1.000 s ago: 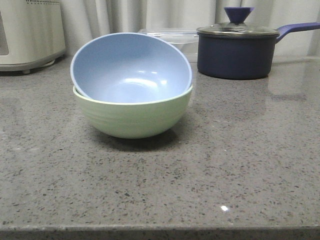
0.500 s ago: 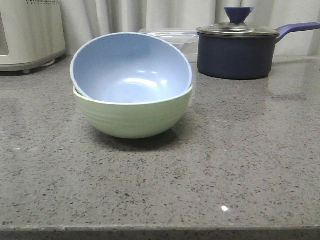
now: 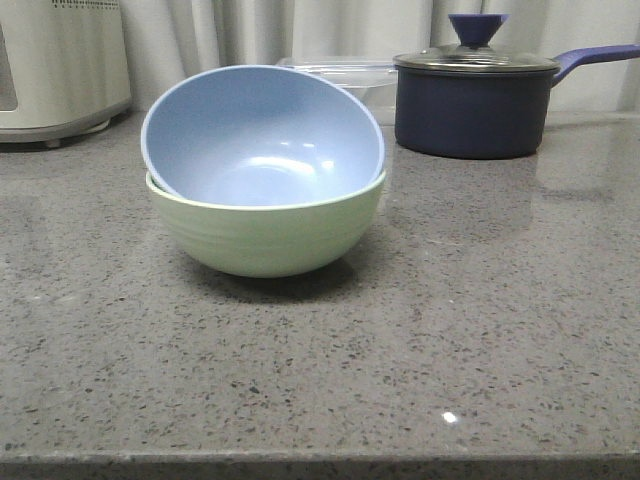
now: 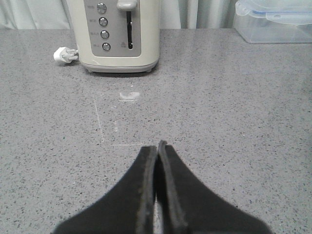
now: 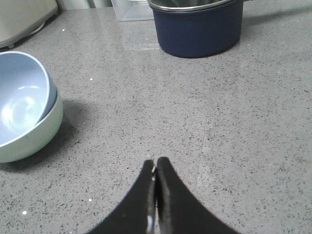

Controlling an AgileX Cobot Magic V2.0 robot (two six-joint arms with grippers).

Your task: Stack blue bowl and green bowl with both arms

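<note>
The blue bowl (image 3: 262, 135) sits tilted inside the green bowl (image 3: 266, 235) on the grey stone counter, left of centre in the front view. Both also show in the right wrist view, the blue bowl (image 5: 22, 95) nested in the green bowl (image 5: 34, 139). My right gripper (image 5: 155, 161) is shut and empty over bare counter, apart from the bowls. My left gripper (image 4: 158, 146) is shut and empty over bare counter, and no bowl shows in its view. Neither arm shows in the front view.
A dark navy lidded saucepan (image 3: 475, 100) stands at the back right, a clear lidded container (image 3: 340, 72) behind the bowls, and a cream toaster (image 3: 60, 65) at the back left. The toaster (image 4: 119, 34) with its plug (image 4: 63, 55) faces my left gripper.
</note>
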